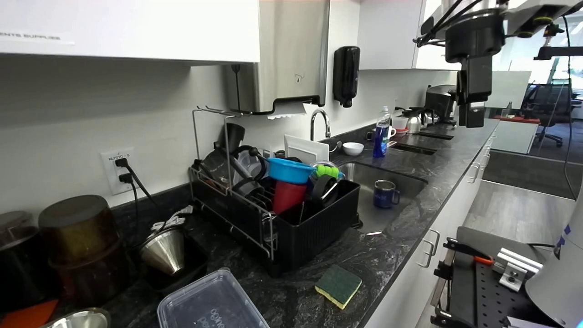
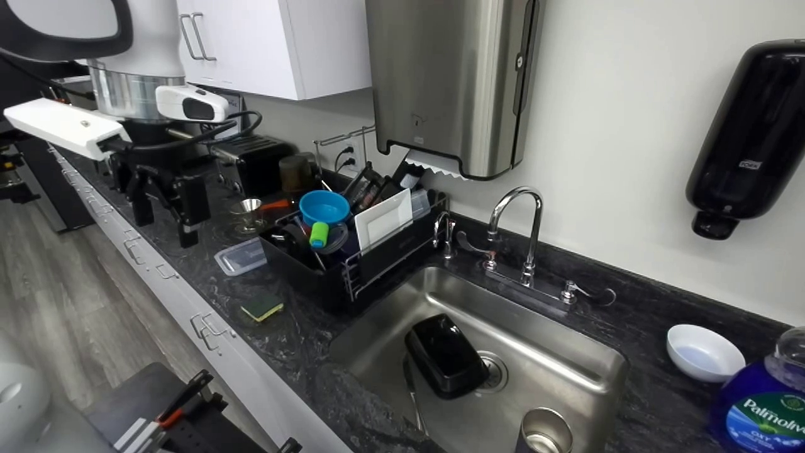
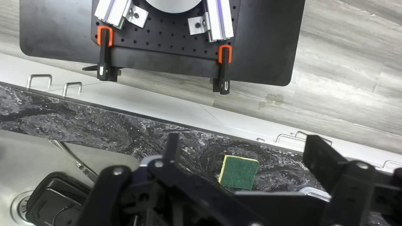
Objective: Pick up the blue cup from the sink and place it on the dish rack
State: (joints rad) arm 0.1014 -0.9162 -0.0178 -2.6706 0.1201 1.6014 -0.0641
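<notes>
End effector (image 3: pixel 243 150) gapes, seemingly over counter (image 3: pixel 119 122); blue cup (image 1: pixel 384 198) in sink (image 2: pixel 534 346).

White arm (image 2: pixel 148 38), black gripper (image 2: pixel 165 230), dark cables (image 2: pixel 214 133).
In an exterior view the casing is smooth, rounded and white, with a thick black band (image 2: pixel 63 49) framing a pale grey face; lower down comes a shiny silver collar (image 2: pixel 135 95). Near the collar sits a small white case (image 2: pixel 173 99) with a dark oval window (image 2: pixel 200 110), and across from it a longer, straight-sided white housing (image 2: pixel 63 123) (the dot on it is too small to make out). In an exterior view the base column (image 1: pixel 555 282) is white as well, marked with blue-purple patches (image 1: pixel 567 229). In the wrist view the fingers (image 3: pixel 323 160) are plain matte black, their blurred links studded with pale round screw heads (image 3: pixel 117 170).
</notes>
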